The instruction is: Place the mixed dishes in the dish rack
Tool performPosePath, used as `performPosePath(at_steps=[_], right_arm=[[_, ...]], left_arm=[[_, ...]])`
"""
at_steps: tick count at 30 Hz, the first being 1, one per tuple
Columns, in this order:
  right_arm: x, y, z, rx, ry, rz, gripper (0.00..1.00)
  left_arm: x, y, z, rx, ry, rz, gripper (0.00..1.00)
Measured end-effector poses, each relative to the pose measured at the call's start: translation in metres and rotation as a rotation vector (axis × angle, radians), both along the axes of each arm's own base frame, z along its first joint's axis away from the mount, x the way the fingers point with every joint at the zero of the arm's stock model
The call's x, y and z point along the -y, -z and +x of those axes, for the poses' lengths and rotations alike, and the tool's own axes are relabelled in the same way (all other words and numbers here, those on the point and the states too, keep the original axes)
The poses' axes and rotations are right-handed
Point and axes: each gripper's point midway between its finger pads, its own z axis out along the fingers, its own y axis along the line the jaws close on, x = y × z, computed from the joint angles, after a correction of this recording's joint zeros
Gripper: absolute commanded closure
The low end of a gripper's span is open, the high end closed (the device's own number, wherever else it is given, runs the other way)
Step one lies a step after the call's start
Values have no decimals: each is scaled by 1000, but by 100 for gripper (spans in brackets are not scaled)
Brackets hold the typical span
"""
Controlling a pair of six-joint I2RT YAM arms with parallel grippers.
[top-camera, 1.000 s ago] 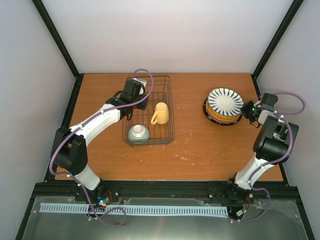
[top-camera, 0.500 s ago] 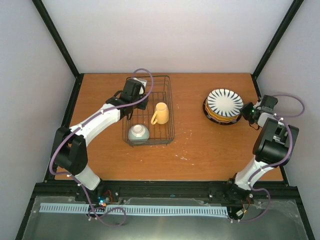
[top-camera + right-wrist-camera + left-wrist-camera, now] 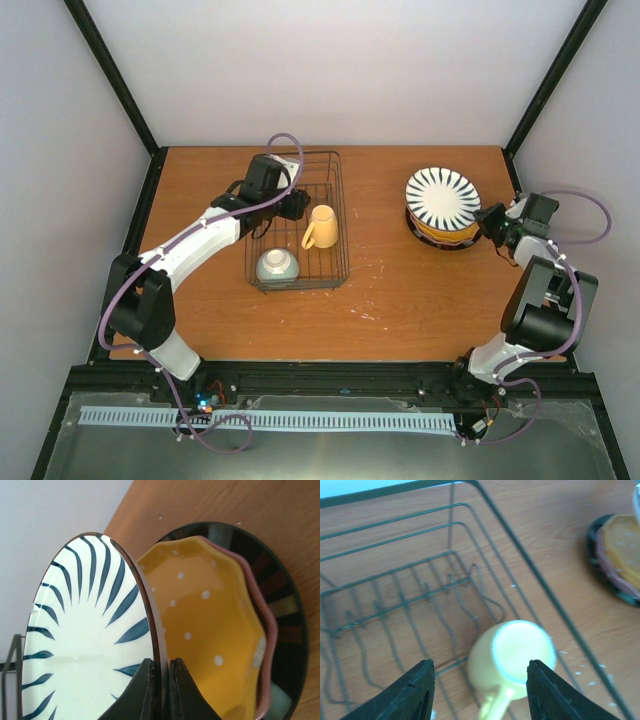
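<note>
Status: two of six pieces are loaded. The rectangular dark wire dish rack (image 3: 344, 225) sits on the left half of the orange-brown wooden surface (image 3: 400, 290). Inside it the yellow ceramic mug (image 3: 321, 227) stands upside down about midway along, and the pale blue-green small bowl (image 3: 277, 266) rests at the near end. The far section, with its upright divider wires, holds no plates. The left end effector (image 3: 480, 692) hovers over the rack just beside the mug, fingers spread wide, holding nothing. All four round plates are well apart from the rack, to the right. The right end effector (image 3: 161, 667) is pinched closed on the rim of the white plate with black radial stripes (image 3: 85, 630), which is tipped up off the pile. Under it lie the orange-yellow scalloped plate with white dots (image 3: 210, 630), the pink plate (image 3: 266, 630) and the dark-rimmed plate (image 3: 287, 595) at the bottom, stacked flat. Judgement: the step in hand is lifting the striped plate. Its transfer to the divider slots is not yet done, and three more plates follow. Roughly one third complete.
</note>
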Motion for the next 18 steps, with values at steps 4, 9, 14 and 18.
performPosePath(at_steps=[4, 9, 14, 18], right_arm=[[-10, -10, -5, 39, -25, 40, 97], [-24, -23, -14, 77, -62, 70, 97], [-38, -41, -21, 124, -96, 76, 97], [-52, -56, -28, 162, -132, 75, 97]], left_arm=[[26, -9, -8, -33, 97, -129, 44], [67, -22, -14, -98, 241, -332, 39], [100, -31, -24, -188, 369, -510, 38], [121, -35, -31, -253, 447, -598, 38]])
